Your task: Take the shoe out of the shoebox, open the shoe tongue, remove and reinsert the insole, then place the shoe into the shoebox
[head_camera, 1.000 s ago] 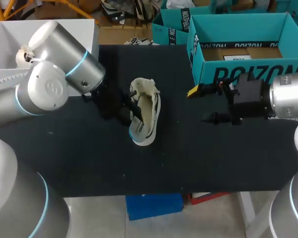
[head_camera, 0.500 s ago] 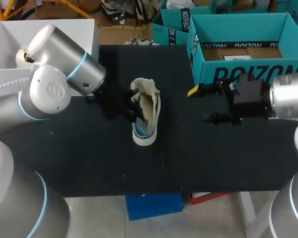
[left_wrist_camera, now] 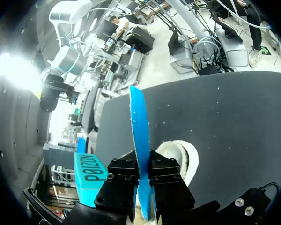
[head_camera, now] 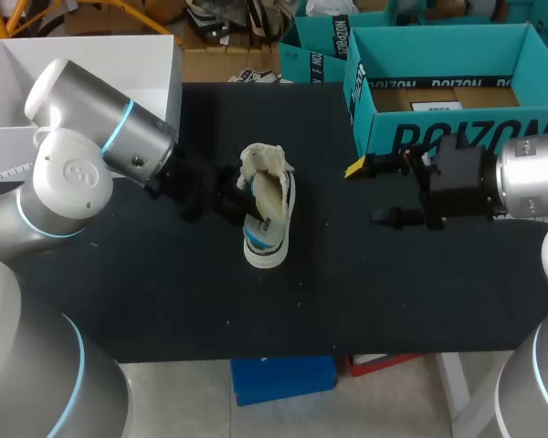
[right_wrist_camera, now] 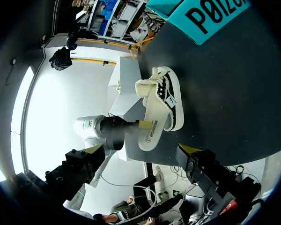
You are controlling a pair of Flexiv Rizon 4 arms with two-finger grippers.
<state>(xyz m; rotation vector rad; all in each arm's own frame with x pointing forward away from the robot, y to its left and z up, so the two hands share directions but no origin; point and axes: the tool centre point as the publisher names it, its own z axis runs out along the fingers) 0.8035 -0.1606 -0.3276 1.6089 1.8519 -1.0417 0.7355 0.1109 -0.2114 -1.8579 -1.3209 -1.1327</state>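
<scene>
Matte black table [head_camera: 393, 292], cream shoe [right_wrist_camera: 168, 98], thin blue insole [left_wrist_camera: 139, 136]

Gap btwn shoe [head_camera: 267, 214], shoebox [head_camera: 384, 128] prob. open

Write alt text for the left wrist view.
The left gripper is shut on a thin blue insole, held on edge and sticking out ahead of it. Close beside the gripper is the white shoe on the black table, with a teal shoebox off to one side.
</scene>
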